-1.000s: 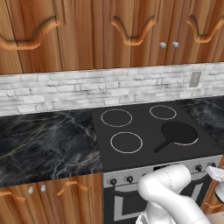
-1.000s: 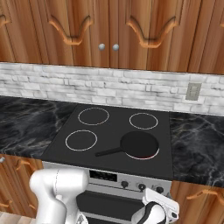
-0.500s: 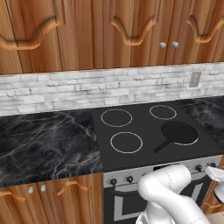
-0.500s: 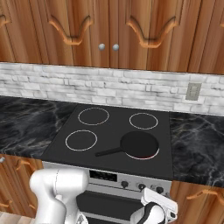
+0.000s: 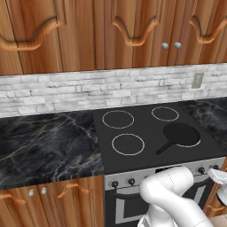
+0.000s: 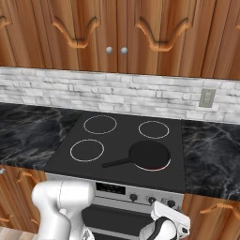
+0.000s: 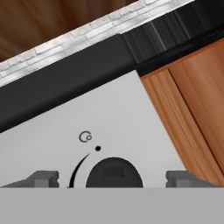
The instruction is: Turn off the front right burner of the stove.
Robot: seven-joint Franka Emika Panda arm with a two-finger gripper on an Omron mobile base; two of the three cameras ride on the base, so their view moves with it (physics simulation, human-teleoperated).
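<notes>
We take the stove [image 6: 117,154] as our landmark: a black glass top set into the dark marble counter [image 5: 44,142], with a steel front panel [image 7: 109,127] below carrying a row of small dark knobs. Above and behind it run the white brick backsplash [image 6: 140,93] and the wooden wall cabinets [image 5: 111,35].

On the stove's glass, three white-outlined rings sit at the back left, back right and front left. The front right burner [image 6: 157,168] lies at the stove's front right corner, and we see only a pinkish-red arc of its rim, because the black frying pan [image 6: 149,154] rests on top of it, handle pointing toward the stove's middle front. The pan looks empty. That red tinge suggests to us the burner is lit.

The arm is bent low in front of the stove, bringing the hand level with the front panel, which makes sense since the burner is switched from there, not from the glass. In the hand view, the gripper [image 7: 113,178] faces the panel squarely, near its right end beside the wooden base cabinet [image 7: 192,113]. Its fingers stand wide apart on either side of one knob [image 7: 113,174], holding nothing. We judge that the fingers straddle the knob so they can close on it and twist.
</notes>
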